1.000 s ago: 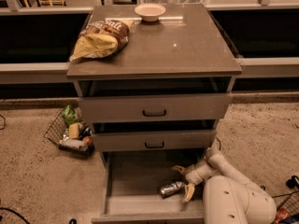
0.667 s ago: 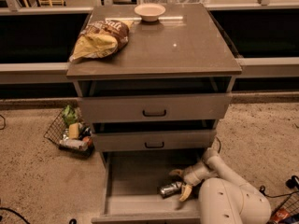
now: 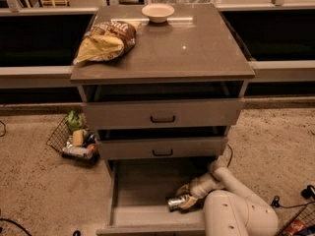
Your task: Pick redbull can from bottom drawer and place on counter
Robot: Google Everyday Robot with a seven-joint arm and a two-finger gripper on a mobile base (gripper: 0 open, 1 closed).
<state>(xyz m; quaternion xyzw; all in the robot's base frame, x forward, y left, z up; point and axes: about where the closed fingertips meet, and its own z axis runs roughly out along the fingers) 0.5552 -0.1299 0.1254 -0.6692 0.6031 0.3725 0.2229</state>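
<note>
The bottom drawer (image 3: 142,215) is pulled wide open, showing its plain grey inside. The redbull can (image 3: 175,201) lies on its side on the drawer floor near the front right. My gripper (image 3: 185,197) reaches down into the drawer from the right on the white arm (image 3: 231,208), and its tan fingers sit around the can's right end. The counter (image 3: 192,48) is the flat grey-brown top of the cabinet, above the two upper drawers.
A chip bag (image 3: 106,41) lies on the counter's left side and a white bowl (image 3: 158,12) at its back. A wire basket (image 3: 74,140) of items stands on the floor to the left. Cables and another basket (image 3: 300,222) lie at the lower right.
My gripper has moved left and slightly down along the drawer floor to the can; the can has stayed lying in the same place.
</note>
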